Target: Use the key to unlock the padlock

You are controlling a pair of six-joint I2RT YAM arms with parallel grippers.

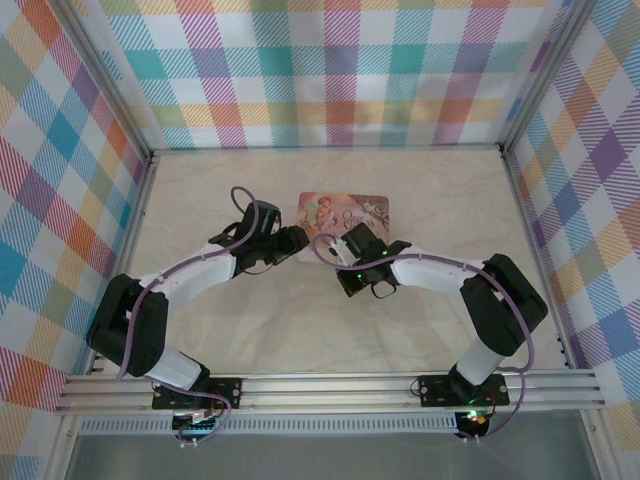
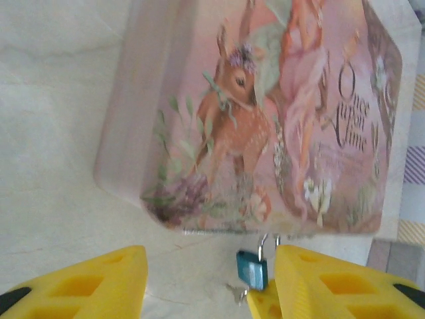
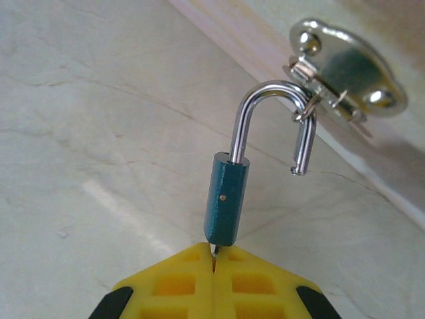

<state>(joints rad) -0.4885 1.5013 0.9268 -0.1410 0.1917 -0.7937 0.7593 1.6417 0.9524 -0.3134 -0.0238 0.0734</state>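
A small teal padlock hangs by its silver shackle from the metal hasp of a pink picture box. The shackle stands sprung open, its short end free of the body. My right gripper is shut on the key, whose thin blade enters the padlock's underside. In the left wrist view the padlock hangs below the box's front edge, just beside my left gripper's right finger. My left gripper is open and holds nothing.
The pink box lies at mid-table, with both grippers meeting at its near edge. Checked walls enclose the marble-patterned table on three sides. Bare table surface lies to the left, right and front of the arms.
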